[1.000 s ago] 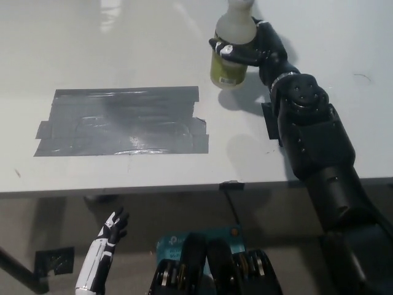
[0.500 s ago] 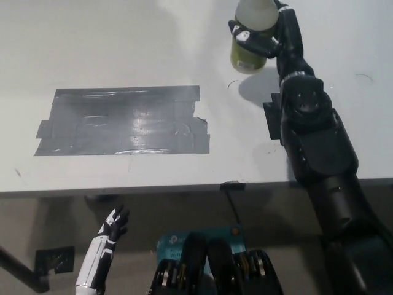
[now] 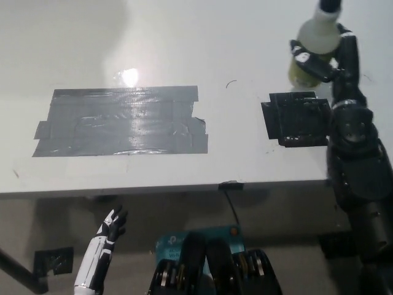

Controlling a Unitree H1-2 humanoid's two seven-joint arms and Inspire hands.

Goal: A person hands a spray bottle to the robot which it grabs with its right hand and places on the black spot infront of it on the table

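My black right hand (image 3: 325, 58) is shut on a spray bottle (image 3: 313, 46) with a pale upper body and yellow-green liquid at its base. It holds the bottle upright at the far right of the white table (image 3: 184, 49), just beyond the small black square spot (image 3: 296, 119). The bottle's base is partly hidden by my fingers, and I cannot tell whether it touches the table. My white left hand (image 3: 112, 226) hangs below the table's front edge at lower left, fingers apart and holding nothing.
A large patch of grey tape (image 3: 120, 121) covers the left middle of the table. The table's front edge (image 3: 184, 186) runs across the picture, with a small black clip (image 3: 231, 184) on it. Floor and a teal box (image 3: 178, 241) lie below.
My right arm has swung to the right with the bottle, from left of the black spot to its far right side. The black spot is now uncovered. The left hand has stayed still.
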